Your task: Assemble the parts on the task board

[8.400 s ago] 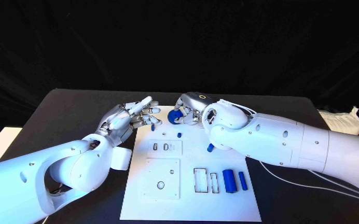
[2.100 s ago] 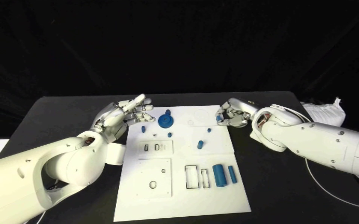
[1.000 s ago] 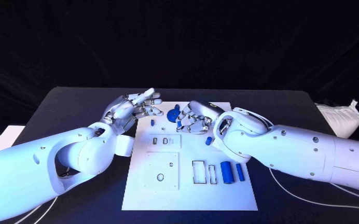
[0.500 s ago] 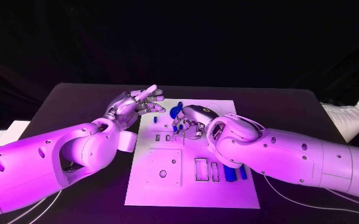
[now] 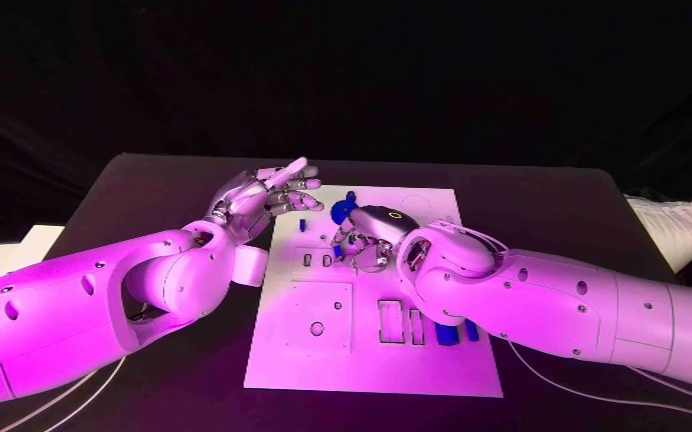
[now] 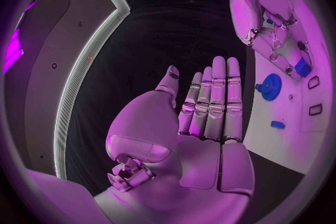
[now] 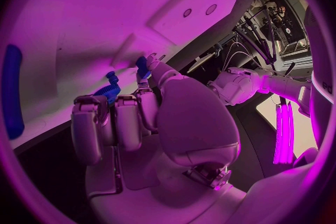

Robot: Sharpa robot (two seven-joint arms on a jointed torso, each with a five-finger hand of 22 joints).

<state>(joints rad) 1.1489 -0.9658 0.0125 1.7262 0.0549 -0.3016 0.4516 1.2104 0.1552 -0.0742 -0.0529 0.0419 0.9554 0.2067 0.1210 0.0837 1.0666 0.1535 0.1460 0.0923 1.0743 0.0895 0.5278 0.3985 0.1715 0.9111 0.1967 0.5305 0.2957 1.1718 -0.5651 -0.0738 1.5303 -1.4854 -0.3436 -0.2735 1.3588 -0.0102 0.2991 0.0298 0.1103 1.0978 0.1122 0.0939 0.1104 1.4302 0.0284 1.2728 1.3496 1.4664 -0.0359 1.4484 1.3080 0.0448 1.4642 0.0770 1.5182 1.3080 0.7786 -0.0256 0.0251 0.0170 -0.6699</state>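
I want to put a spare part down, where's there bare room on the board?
The task board is bare along its near edge, below the rectangular slots. Its far half is crowded: the right hand and blue gear sit there, with the left hand beside it.

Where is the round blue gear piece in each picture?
Head view: the blue gear sits on the task board, at its far end, just beyond the right hand.
Left wrist view: the gear lies on the board beside the right hand.
Right wrist view: I cannot tell it among the blue bits at the fingertips.
Shared landmark: the right hand.
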